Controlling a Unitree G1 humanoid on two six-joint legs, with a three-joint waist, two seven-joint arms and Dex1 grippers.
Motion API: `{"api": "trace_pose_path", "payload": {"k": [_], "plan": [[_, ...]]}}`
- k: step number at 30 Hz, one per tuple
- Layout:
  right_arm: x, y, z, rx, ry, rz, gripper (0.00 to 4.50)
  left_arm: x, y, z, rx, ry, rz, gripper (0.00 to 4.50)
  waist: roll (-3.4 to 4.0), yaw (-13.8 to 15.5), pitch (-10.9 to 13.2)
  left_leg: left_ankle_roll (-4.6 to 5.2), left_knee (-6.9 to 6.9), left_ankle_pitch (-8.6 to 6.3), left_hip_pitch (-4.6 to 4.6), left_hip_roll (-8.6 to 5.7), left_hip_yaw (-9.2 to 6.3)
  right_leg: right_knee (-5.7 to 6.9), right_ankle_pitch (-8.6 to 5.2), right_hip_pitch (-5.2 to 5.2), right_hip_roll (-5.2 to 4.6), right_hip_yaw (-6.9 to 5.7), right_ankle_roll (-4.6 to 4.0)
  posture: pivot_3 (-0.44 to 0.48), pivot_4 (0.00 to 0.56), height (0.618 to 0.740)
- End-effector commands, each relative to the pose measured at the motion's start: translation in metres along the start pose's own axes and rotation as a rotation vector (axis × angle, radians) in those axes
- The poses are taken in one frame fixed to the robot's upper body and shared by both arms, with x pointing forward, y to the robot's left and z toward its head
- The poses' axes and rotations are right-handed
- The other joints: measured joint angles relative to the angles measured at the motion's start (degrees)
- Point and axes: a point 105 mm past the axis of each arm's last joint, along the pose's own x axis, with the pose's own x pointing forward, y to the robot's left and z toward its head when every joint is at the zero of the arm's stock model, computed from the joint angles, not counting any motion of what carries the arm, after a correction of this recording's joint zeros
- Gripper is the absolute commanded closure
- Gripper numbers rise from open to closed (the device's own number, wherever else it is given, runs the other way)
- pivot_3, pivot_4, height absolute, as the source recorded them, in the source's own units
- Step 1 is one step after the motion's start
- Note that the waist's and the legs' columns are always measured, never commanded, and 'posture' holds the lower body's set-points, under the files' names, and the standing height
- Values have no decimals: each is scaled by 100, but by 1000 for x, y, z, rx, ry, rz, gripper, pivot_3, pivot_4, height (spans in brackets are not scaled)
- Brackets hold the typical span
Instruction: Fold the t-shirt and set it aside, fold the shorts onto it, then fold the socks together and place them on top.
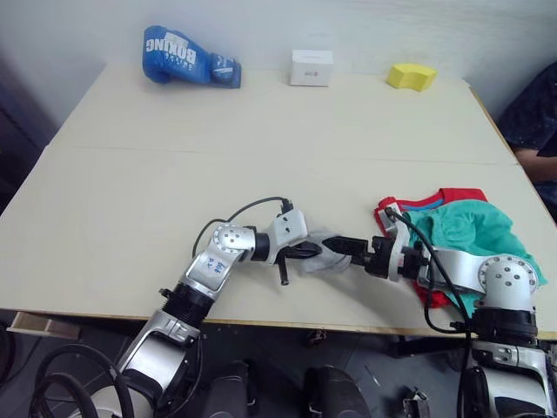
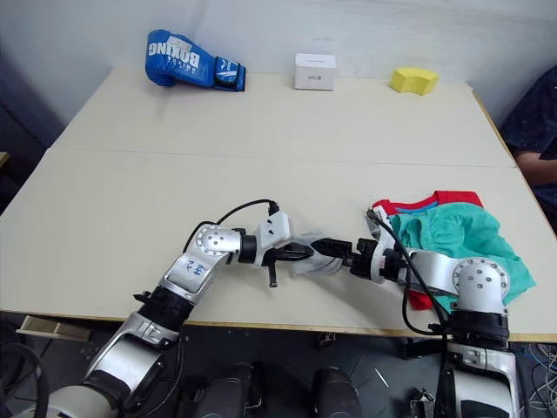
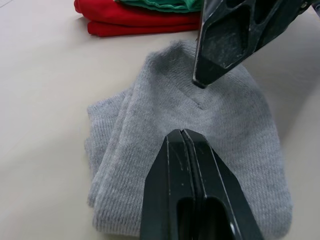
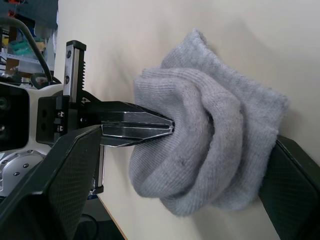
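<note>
Showing a late stage: table (image 1: 261, 122); red t-shirt (image 1: 452, 197) folded at lower right with green shorts (image 1: 474, 228) stacked on it. Grey socks (image 1: 329, 252) lie bunched at lower centre, unplaced. Left gripper (image 1: 306, 251) is pressed together against them; right gripper (image 1: 346, 246) spreads around them.
</note>
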Motion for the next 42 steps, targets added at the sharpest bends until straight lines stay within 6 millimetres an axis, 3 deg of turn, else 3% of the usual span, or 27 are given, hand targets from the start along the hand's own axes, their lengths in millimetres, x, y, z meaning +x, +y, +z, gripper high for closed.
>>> {"api": "trace_pose_path", "payload": {"k": [1, 3, 12, 14, 19, 23, 27, 30, 34, 38, 42], "plan": [[13, 1, -11, 35, 50, 22, 215, -1, 1, 0, -28, -24, 22, 4500, 0, -17, 0, 0, -1, 0, 0, 1, 1, 0, 0, -1, 1, 0, 0, 0, 150, 740], [14, 0, -11, 39, 47, 21, 660, -3, 2, -1, -22, -11, 22, 4500, 0, -19, 0, -2, -3, 1, 0, 2, 0, 1, 0, -3, 2, 0, 0, 0, 150, 740], [15, -1, -9, 59, 11, 37, 3746, -9, -1, -7, -20, 13, 14, 4500, 0, -31, 0, -3, -10, 1, -1, 1, 5, -1, 0, -8, 2, 4, 0, 0, 150, 740], [13, 2, -4, 56, -36, 62, 4320, -11, -4, 2, -39, -28, -11, 4500, 0, -42, 0, -4, -12, 0, -1, 1, 5, -1, 0, -8, 2, 5, 0, 0, 150, 740], [-1, 10, 7, 62, -191, 137, 4373, -31, 0, 33, 4, -104, -69, 4500, 2, -54, 2, -6, -16, 0, -5, 1, 6, -2, 0, -14, 2, 5, 0, 0, 150, 740], [-33, 29, 28, 64, -431, 234, 4373, -51, 3, 56, 48, -165, -111, 4500, 5, -37, 3, -19, -15, 14, -53, 0, 8, 8, 0, -63, 3, 7, 0, 0, 150, 740], [-85, 47, 46, 147, -716, 309, 4373, -72, 17, 98, 58, -390, -23, 3578, 12, 34, 8, -31, -5, 29, -85, -5, 8, 13, 3, -86, 2, 8, 4, 0, 150, 740], [-119, 50, 48, 165, -870, 306, 4373, -87, 23, 107, 76, -442, 33, 2640, 13, 42, 8, -26, 2, 26, -86, -8, 7, 9, 4, -81, 2, 8, 7, 0, 150, 740], [-163, 36, 45, 171, -1062, 206, 4373, -107, 7, 106, 52, -503, -77, 1365, 15, 35, 9, -23, 6, 26, -85, -12, 9, 11, 6, -80, 5, 16, 11, 0, 150, 740], [-205, -3, 26, 272, -1220, 25, 4373, -119, -2, 92, 35, -500, -101, 103, 15, 36, 9, -25, 1, 28, -78, -9, 13, 10, 6, -80, 10, 24, 10, 0, 150, 740], [-212, -42, 12, 345, -1229, -130, 4373, -126, -3, 87, 25, -495, -83, 0, 16, 36, 10, -19, 3, 30, -77, -7, 13, 11, 6, -80, 12, 31, 9, 0, 150, 740]]}}
